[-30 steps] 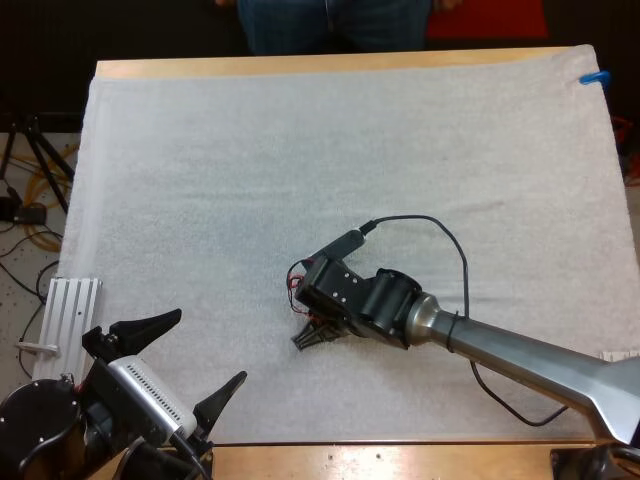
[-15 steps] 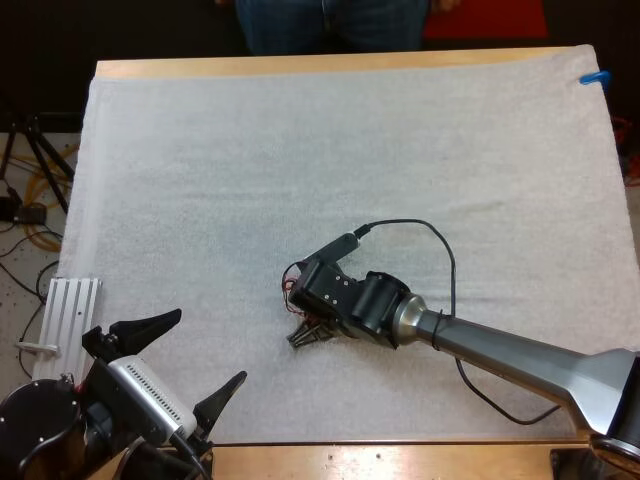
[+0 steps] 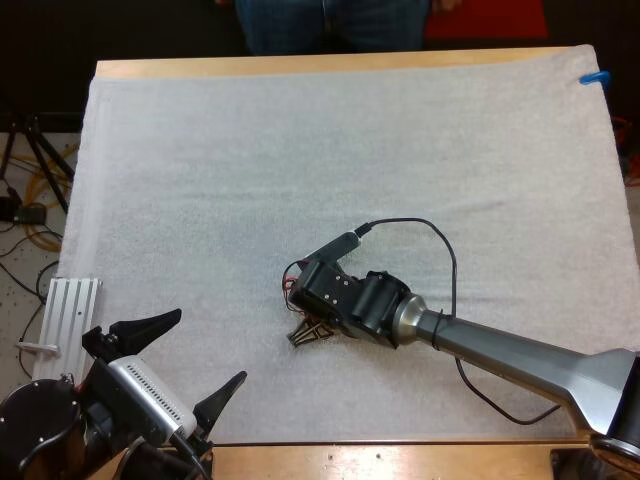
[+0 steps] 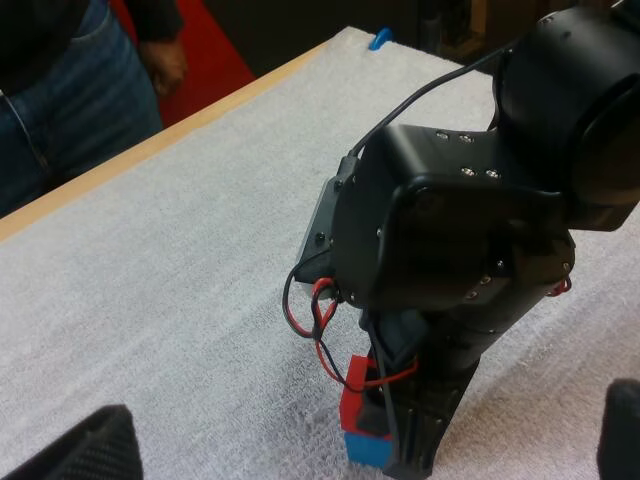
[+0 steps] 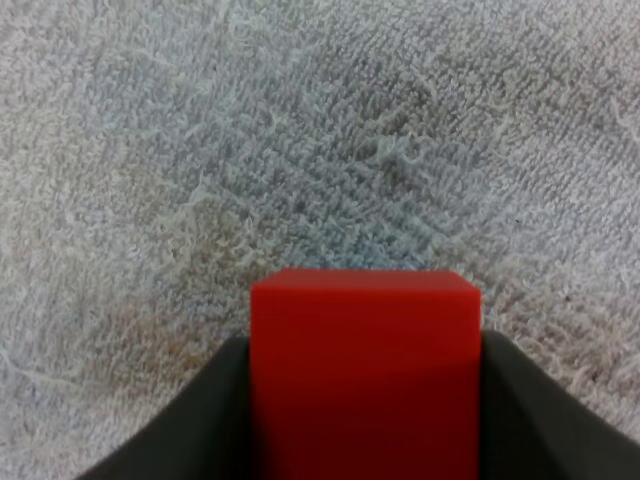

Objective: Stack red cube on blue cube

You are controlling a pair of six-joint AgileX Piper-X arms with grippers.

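The red cube (image 5: 365, 370) sits between the fingers (image 5: 200, 420) of my right gripper (image 3: 305, 337), which press on it from both sides. In the left wrist view the red cube (image 4: 360, 385) rests squarely on top of the blue cube (image 4: 366, 447), which stands on the white mat (image 3: 250, 180). The right gripper points down at a slant over the pair, near the middle of the mat. My left gripper (image 3: 190, 362) hovers at the table's near left corner, open and holding nothing, well apart from the cubes.
A person in jeans (image 3: 330, 20) stands at the table's far side. A ribbed metal block (image 3: 65, 310) lies just off the mat's left edge, near my left arm. Bare mat surrounds the cubes.
The right arm has shifted slightly left with the red cube and then held still. The left arm has not moved.
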